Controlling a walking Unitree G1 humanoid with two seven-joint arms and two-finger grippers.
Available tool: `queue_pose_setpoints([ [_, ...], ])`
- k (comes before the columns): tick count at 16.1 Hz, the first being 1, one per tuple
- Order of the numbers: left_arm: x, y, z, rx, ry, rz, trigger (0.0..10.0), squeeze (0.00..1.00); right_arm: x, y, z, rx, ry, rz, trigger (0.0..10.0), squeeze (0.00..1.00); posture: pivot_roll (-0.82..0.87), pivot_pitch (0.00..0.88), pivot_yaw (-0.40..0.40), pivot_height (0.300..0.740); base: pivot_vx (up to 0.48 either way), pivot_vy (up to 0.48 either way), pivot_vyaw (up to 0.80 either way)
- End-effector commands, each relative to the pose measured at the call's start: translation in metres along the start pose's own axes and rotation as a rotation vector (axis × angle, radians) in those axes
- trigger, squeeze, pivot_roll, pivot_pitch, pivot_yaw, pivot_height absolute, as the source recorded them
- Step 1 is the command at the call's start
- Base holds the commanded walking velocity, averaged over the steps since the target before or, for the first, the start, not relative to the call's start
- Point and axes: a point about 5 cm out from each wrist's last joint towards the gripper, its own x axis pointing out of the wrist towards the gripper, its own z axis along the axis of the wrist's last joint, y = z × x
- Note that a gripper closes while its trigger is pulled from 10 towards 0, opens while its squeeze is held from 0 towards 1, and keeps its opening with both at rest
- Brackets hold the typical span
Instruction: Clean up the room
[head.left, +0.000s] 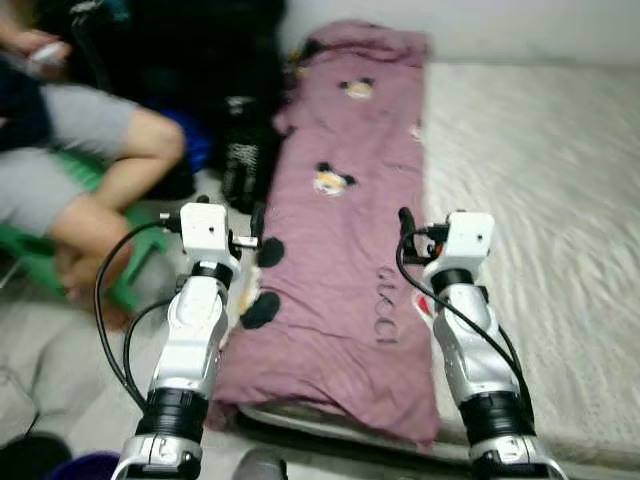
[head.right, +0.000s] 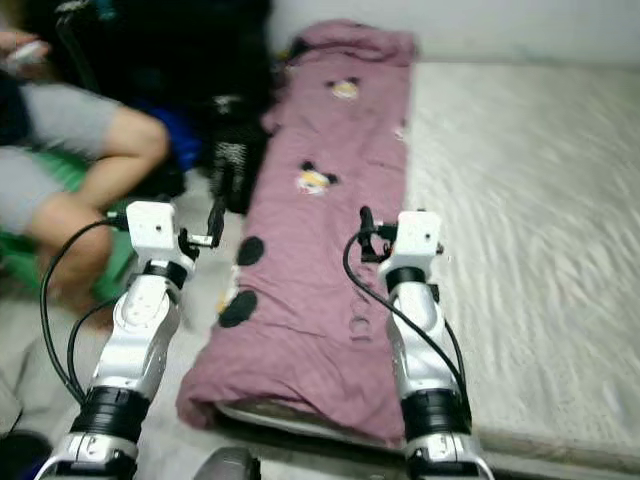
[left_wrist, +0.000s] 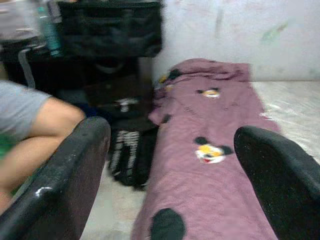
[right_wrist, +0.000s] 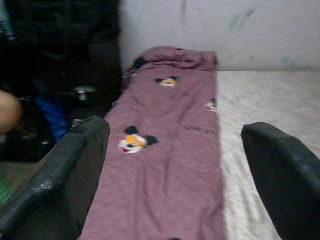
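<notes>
A long purple blanket (head.left: 345, 230) with cartoon mouse prints lies lengthwise along the left edge of a pale mattress (head.left: 530, 190). Its near end hangs over the mattress corner. Both arms are raised in front of me over the blanket's near half. My left gripper (head.left: 232, 214) hovers at the blanket's left edge, and in the left wrist view its black fingers (left_wrist: 75, 170) stand wide apart with nothing between them. My right gripper (head.left: 410, 225) hovers near the blanket's right edge, its fingers (right_wrist: 280, 170) also spread and empty.
A person (head.left: 80, 170) sits on a green stool (head.left: 120, 270) at the left, legs close to my left arm. Black bags (head.left: 200, 60) and a black-and-white striped item (head.left: 243, 160) stand on the floor beside the bed. A wall (right_wrist: 225, 30) closes the far end.
</notes>
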Motion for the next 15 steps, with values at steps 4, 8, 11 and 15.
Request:
queue_pose_setpoints([
  [4, -0.002, 0.001, -0.004, 0.020, 0.011, 0.002, 10.0, 0.00, -0.002, 0.002, -0.003, -0.010, 0.024, 0.005, 10.0, 0.00, 0.00, 0.000, 0.055, 0.740, 0.000, 0.000, 0.00],
  [8, 0.000, 0.004, -0.003, 0.065, 0.007, 0.025, 10.0, 0.00, -0.002, 0.000, -0.006, 0.002, 0.032, -0.021, 10.0, 0.00, 0.02, 0.000, 0.063, 0.740, 0.000, 0.000, 0.00],
  [11, -0.001, 0.010, -0.004, 0.066, 0.008, 0.033, 10.0, 0.00, -0.003, -0.003, -0.006, 0.008, 0.029, -0.044, 10.0, 0.00, 0.02, 0.000, 0.074, 0.740, 0.000, 0.000, 0.00],
  [15, 0.002, 0.007, -0.002, 0.048, 0.002, 0.000, 10.0, 0.00, -0.003, 0.000, -0.005, -0.037, 0.013, -0.011, 10.0, 0.00, 0.02, 0.000, 0.073, 0.740, 0.000, 0.000, 0.00],
])
